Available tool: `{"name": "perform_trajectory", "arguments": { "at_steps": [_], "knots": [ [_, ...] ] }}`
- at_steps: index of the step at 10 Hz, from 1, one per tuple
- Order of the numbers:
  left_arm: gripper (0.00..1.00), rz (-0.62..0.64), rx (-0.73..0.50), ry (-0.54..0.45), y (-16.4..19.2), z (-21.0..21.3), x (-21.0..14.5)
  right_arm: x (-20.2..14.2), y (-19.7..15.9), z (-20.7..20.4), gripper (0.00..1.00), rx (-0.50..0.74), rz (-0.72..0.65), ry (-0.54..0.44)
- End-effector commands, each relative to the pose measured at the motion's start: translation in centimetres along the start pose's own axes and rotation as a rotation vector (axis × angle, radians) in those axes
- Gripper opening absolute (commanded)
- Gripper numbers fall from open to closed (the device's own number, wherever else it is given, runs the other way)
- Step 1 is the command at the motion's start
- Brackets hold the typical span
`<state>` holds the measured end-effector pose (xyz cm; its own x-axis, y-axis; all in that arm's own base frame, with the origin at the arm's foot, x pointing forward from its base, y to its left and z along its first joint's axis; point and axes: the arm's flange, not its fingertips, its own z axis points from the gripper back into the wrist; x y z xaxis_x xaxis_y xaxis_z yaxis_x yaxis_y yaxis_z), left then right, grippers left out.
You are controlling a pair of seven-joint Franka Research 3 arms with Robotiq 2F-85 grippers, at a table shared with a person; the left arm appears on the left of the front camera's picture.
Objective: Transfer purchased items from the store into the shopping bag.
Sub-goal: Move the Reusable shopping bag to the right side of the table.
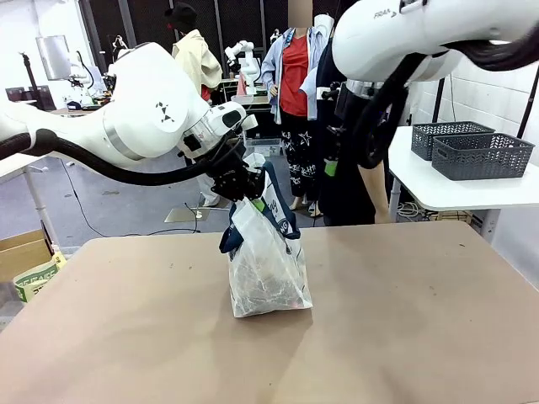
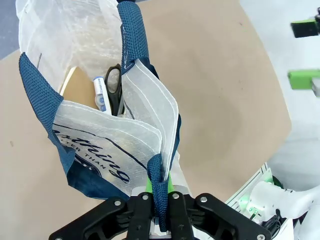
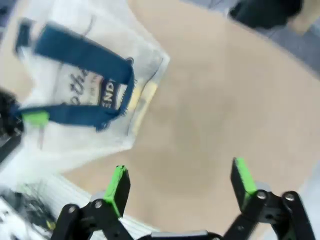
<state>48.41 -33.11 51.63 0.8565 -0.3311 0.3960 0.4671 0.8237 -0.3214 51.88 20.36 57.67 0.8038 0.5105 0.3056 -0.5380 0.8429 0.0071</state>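
Now, in the front view, the left claw (image 1: 242,187) is clamped on a navy handle (image 1: 271,183) of the shopping bag (image 1: 268,268), which hangs below it onto the table (image 1: 404,311). From the left wrist, a brown box (image 2: 80,90), a white tube (image 2: 101,94) and scissors (image 2: 115,87) lie inside, beyond the fingers. From the right wrist, the right claw (image 3: 181,187) is wide open and empty, the bag ahead.

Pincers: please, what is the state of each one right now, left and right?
Left pincer: closed on a navy strap handle of the shopping bag.
Right pincer: open, holding nothing, above the table.
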Motion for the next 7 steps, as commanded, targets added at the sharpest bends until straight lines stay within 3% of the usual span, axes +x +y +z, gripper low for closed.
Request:
{"name": "perform_trajectory", "arguments": {
  "at_steps": [1,2,3,5,7],
  "knots": [
    [0.00,0.001,0.000,-0.002,0.0,0.1,0.0,-4.0,-1.3,0.7,1.00,0.103,0.250,-0.096],
    [0.00,0.001,0.000,-0.002,0.0,0.1,0.0,-4.8,-2.7,1.3,1.00,0.224,0.265,-0.074],
    [0.00,0.001,0.000,-0.002,0.0,0.1,0.0,-5.2,-4.0,1.7,1.00,0.245,0.303,-0.129],
    [0.00,0.001,0.000,-0.002,0.0,0.1,0.0,-4.9,-5.7,1.1,1.00,0.222,0.331,-0.199],
    [0.00,0.001,0.000,-0.002,0.0,0.1,0.0,-4.6,-3.9,2.4,1.00,0.176,0.316,-0.158]
  ]
}}
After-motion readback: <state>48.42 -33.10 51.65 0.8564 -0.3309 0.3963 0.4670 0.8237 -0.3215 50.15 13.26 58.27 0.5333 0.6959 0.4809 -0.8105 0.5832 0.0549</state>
